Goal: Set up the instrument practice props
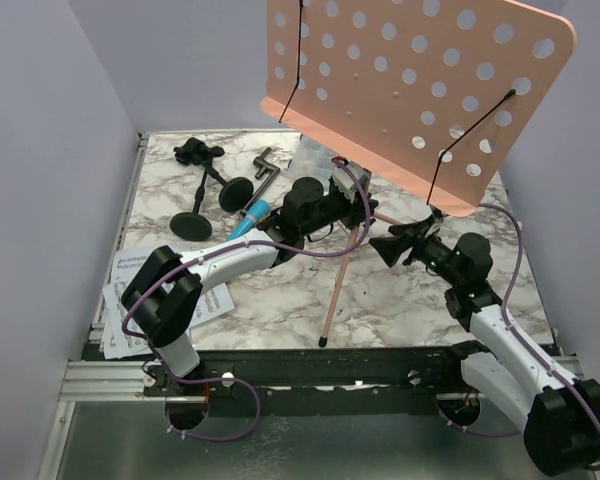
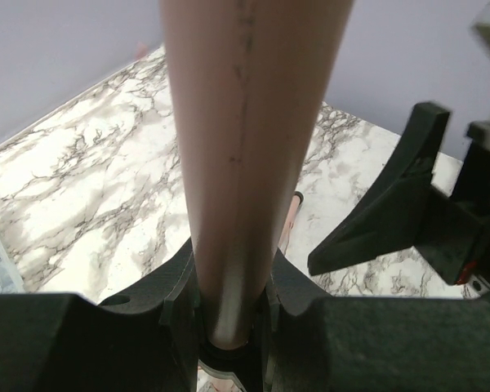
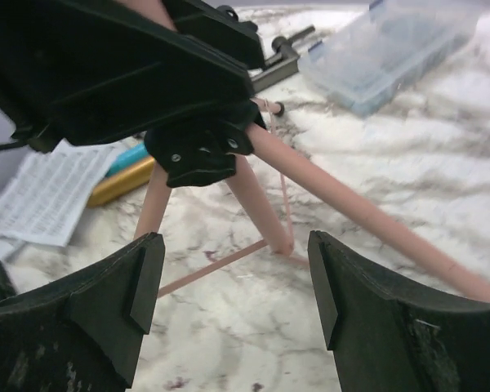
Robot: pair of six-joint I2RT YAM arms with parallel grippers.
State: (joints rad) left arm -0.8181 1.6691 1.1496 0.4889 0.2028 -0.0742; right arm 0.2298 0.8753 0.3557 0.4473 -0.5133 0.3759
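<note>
Left gripper (image 2: pixel 233 306) clenched round the stand's upright pole (image 2: pixel 245 139), mid-table; pink perforated rack (image 1: pixel 410 90) overhead. Right gripper (image 3: pixel 237 278) gapes empty just right of the tripod legs (image 3: pixel 261 204), facing left at them. The right arm is the nearer one.

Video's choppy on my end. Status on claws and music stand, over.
Left claw shut on stand pole. Right claw open, empty, facing tripod legs. Rack raised; microphones, pages on table. Left arm close to right claw.
</note>
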